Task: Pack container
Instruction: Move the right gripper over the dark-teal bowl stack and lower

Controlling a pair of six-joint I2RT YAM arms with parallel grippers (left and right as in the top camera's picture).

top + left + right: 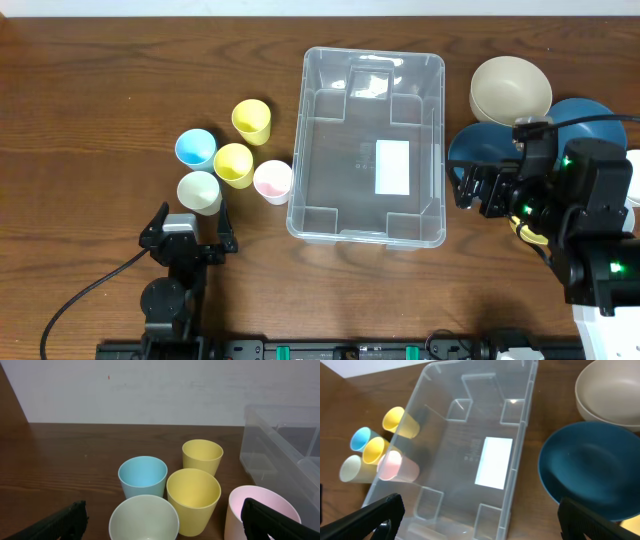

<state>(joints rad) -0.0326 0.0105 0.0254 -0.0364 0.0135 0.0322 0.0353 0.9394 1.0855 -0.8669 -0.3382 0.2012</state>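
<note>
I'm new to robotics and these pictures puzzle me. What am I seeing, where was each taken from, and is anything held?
Two robot arms at a brown wooden table. One picture looks down from overhead; the others come from wrist cameras, black fingers at the bottom corners. On the table: an empty large clear plastic rectangular bin, five small round cups (blue, two yellow, pale green, pink), a beige round bowl, dark blue bowls. The left gripper and right gripper are open, holding nothing.
</note>
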